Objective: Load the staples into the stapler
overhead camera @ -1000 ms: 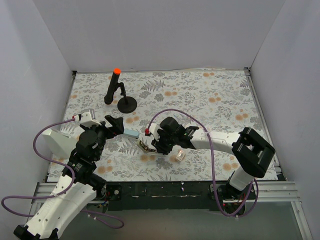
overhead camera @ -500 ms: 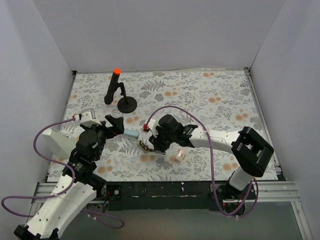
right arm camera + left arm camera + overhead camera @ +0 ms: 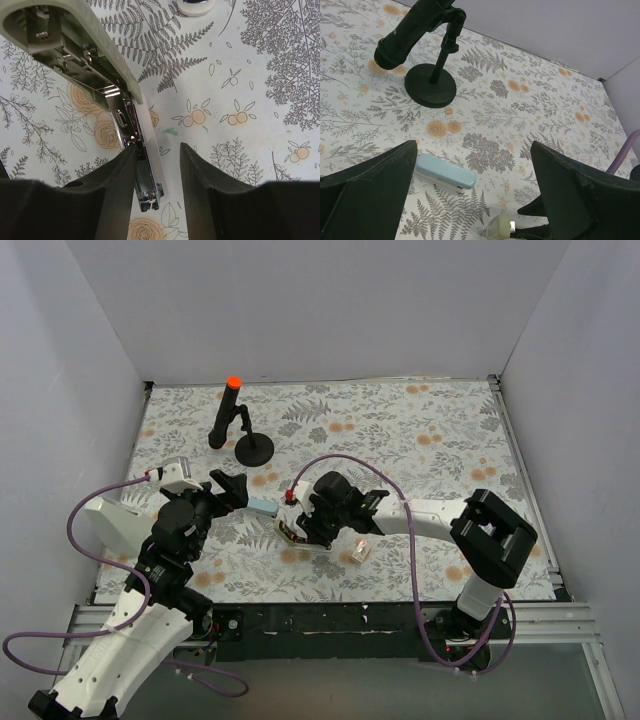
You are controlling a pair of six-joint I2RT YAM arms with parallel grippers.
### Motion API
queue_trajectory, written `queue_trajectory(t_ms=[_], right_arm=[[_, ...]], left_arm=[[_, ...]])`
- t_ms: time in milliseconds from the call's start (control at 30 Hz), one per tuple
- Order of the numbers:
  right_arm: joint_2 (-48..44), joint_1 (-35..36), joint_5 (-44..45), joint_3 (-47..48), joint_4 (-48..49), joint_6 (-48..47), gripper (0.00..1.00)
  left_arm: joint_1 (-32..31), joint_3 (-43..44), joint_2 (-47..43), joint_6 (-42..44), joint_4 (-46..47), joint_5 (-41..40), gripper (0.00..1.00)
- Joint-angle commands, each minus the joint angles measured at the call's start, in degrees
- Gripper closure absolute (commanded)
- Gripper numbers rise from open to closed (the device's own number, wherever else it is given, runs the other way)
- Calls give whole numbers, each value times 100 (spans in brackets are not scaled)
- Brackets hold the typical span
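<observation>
The pale olive-green stapler [image 3: 293, 533] lies swung open on the floral mat. Its lid [image 3: 75, 35] is raised at upper left in the right wrist view. Its silver metal track [image 3: 146, 175] runs down between my right fingers. My right gripper [image 3: 157, 150] hangs over it, open: the left finger [image 3: 112, 195] is against the track and the right finger [image 3: 212, 192] stands apart from it. The small whitish-pink staples box [image 3: 358, 551] lies just right of that gripper. The loose strip of staples does not show. My left gripper [image 3: 474, 150] is wide open and empty, held high above the table.
A light blue stapler [image 3: 445, 172] [image 3: 262, 508] lies between the left fingers' tips, on the mat. A black stand with an orange-tipped rod [image 3: 238, 425] rises at the back left. White walls enclose the mat on three sides.
My right arm has shifted slightly left over the open stapler. The left arm, the blue stapler and the box have not moved.
</observation>
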Motion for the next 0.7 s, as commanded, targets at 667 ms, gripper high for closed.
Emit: queue_trajectory(t_ms=[667], right_arm=[[-1878,-408,-546,-1590,1606,-458,45]], left_arm=[[52,53,972,403,92,1205,2]])
